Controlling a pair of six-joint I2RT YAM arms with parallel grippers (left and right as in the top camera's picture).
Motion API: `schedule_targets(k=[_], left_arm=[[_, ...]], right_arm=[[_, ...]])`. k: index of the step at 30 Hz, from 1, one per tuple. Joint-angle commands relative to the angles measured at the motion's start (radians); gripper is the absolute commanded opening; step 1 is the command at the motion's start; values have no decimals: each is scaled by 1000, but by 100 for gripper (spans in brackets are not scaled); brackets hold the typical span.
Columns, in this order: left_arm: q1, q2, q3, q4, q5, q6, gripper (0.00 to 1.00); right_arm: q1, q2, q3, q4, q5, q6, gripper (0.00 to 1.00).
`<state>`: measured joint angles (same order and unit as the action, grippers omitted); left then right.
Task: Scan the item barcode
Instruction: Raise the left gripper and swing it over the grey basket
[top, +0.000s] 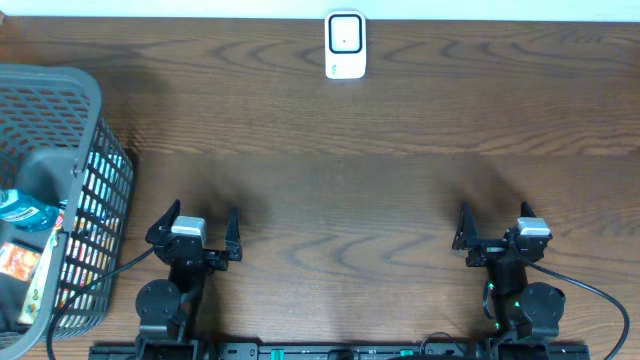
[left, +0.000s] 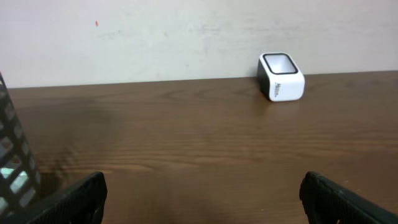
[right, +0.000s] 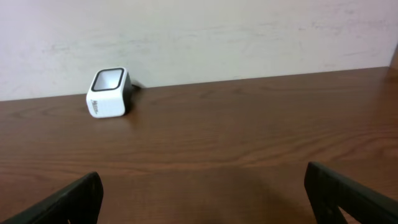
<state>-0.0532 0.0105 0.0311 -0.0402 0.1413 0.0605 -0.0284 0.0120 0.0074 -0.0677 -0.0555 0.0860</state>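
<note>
Only overhead sees into the basket (top: 95, 110) (bottle (top: 22, 208), perhaps); left end effector (top: 202, 216) and right end effector (top: 495, 216) gape.

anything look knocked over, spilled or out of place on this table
Nothing stands out. The white scanner sits upright at the far edge of the table, the items lie inside the grey basket on the left, and the left gripper and right gripper are open and empty.

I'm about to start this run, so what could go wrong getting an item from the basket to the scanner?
The items lie packed low in the mesh basket, so the open left fingers may snag its wall. The scanner stands at the table's far edge; a long reach could nudge it.
</note>
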Motion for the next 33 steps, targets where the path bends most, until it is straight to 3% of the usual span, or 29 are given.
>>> schedule_targets(k=[1,12,18,33], left_arm=[[4,-5,0,-11,35,-36,98],[4,63,132,-71,42,-66,98],[4,147,189,-71,111,-67,98],[4,386,323,-71,114,-85,98]], right_arm=[[9,-3,-2,-3,5,-13,99],[9,-3,-2,-4,5,-13,99],[9,-3,-2,-3,5,-13,99],[9,-3,-2,-4,5,-13,99]])
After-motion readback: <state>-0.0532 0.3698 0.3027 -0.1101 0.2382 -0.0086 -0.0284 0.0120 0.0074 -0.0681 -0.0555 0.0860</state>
